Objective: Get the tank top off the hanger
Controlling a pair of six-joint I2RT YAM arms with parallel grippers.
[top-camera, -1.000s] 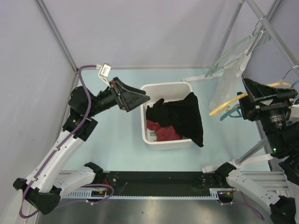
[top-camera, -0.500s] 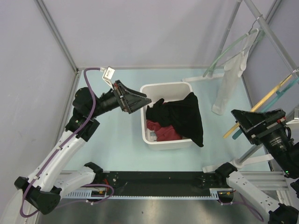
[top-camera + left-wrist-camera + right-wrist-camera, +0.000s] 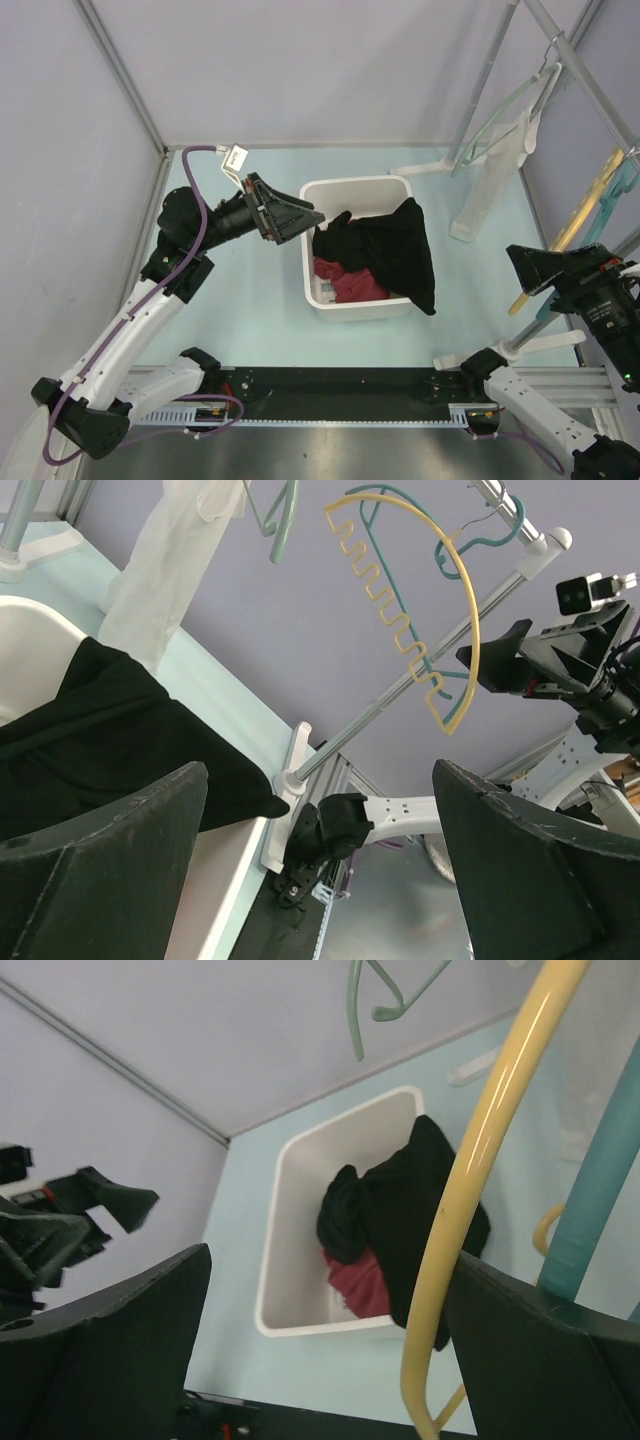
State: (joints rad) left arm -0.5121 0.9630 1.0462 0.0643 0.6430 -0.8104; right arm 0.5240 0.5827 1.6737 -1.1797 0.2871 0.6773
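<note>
The white tank top (image 3: 488,175) hangs from a pale green hanger (image 3: 500,108) on the rack rail at the back right; it also shows in the left wrist view (image 3: 165,555) under the green hanger (image 3: 277,525). My left gripper (image 3: 302,216) is open and empty above the left rim of the bin, far from the top. My right gripper (image 3: 522,266) is open and empty at the right, in front of and below the top. In the right wrist view a yellow hanger (image 3: 480,1160) crosses between the open jaws, ungripped.
A white bin (image 3: 355,184) mid-table holds a black garment (image 3: 395,250) and a red one (image 3: 350,285). Yellow (image 3: 590,195) and teal (image 3: 480,530) empty hangers hang on the slanted rack rail (image 3: 580,70). The rack's white feet (image 3: 520,348) rest on the table at right.
My right gripper has pulled back from the rack toward the near edge and dropped lower. The tank top and hangers have swung. My left gripper has shifted only slightly.
</note>
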